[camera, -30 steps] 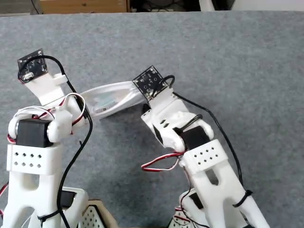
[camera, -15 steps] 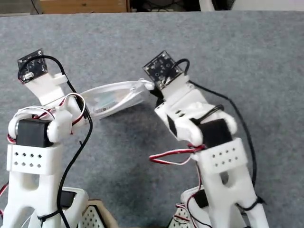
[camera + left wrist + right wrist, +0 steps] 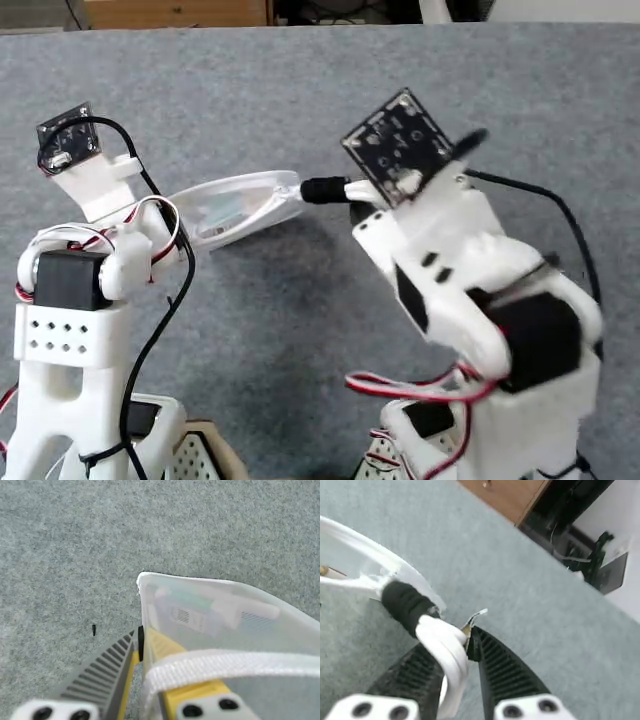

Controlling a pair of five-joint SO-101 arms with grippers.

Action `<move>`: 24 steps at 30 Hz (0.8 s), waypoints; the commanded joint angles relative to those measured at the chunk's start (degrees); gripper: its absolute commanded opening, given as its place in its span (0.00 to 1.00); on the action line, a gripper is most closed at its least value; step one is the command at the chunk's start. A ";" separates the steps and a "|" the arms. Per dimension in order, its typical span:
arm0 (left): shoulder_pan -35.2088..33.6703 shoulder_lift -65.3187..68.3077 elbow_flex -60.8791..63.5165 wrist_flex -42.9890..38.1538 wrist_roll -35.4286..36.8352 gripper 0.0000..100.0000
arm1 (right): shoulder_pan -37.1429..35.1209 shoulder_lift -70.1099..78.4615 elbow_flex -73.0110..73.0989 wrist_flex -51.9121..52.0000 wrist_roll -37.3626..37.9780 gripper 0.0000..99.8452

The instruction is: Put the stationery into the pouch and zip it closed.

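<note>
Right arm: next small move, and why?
Probably ease the right tool away from the pouch. It holds the zip pull, a white cord with a black sleeve, at the pouch's right end, while the left tool holds the pouch's other end.

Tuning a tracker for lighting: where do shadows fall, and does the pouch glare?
High view: a soft shadow lies on the table beside the pouch and its zip pull; the pouch's rim shines pale. Left wrist view: even light, contents show through the wall, no hard glare. Right wrist view: the zip pull's white cord looks bright.
</note>
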 commanded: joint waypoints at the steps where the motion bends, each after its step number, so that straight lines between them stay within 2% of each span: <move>1: -0.22 0.79 0.40 -0.88 0.18 0.03 | 0.53 -0.92 -7.25 2.73 0.44 0.01; 10: -0.22 0.79 0.75 -0.97 0.18 0.03 | 0.53 -0.92 -17.63 7.47 0.44 0.01; 18: -0.31 0.79 0.57 -0.97 0.18 0.03 | 0.53 -0.75 -26.77 7.47 0.44 0.01; 24: -0.22 0.79 0.57 -0.97 0.18 0.03 | 0.79 -0.57 -27.74 6.59 0.44 0.01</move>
